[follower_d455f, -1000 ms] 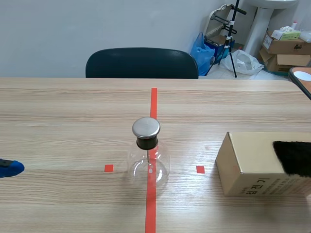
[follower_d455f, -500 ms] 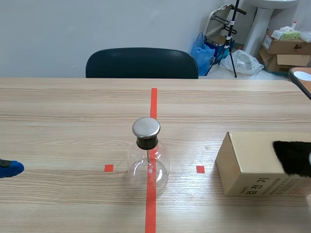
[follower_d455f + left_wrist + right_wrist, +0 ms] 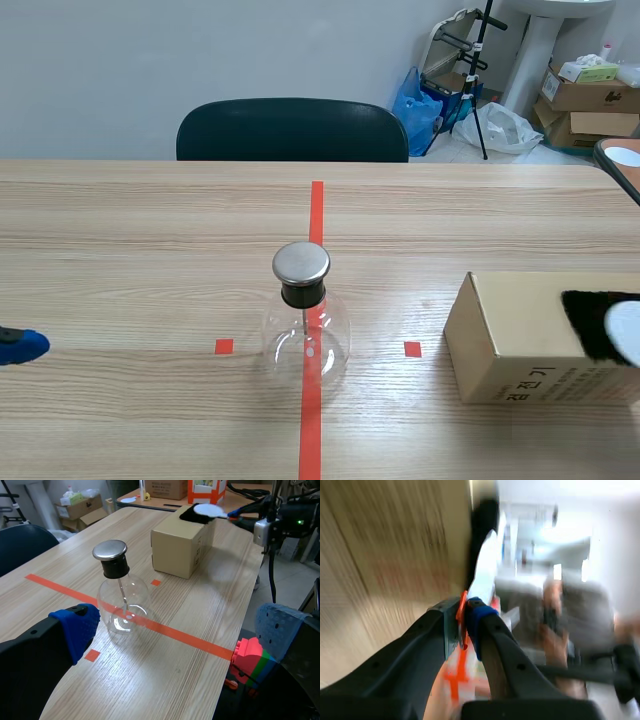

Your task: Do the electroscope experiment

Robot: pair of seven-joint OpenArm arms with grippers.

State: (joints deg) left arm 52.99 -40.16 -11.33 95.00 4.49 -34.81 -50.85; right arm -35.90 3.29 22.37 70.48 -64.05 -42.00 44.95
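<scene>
The electroscope [image 3: 305,320], a clear glass flask with a black neck and a round metal cap, stands on the red tape line at the table's middle. To its right is a cardboard box [image 3: 510,340] with a black fur cloth [image 3: 590,320] on top. My right gripper [image 3: 467,617] is shut on the handle of a white disc paddle [image 3: 485,570], and the white disc [image 3: 625,332] lies over the cloth. My left gripper [image 3: 177,630] is open at the table's left edge, and the electroscope [image 3: 120,600] stands ahead of it, apart from its fingers.
A dark chair [image 3: 292,130] stands behind the table's far edge. Boxes and bags [image 3: 585,95] lie on the floor at the back right. The right arm [image 3: 287,517] reaches over the box [image 3: 182,542] in the left wrist view.
The white disc has slid in from the right edge over the black cloth. The flask, the box and the left gripper have stayed put.
</scene>
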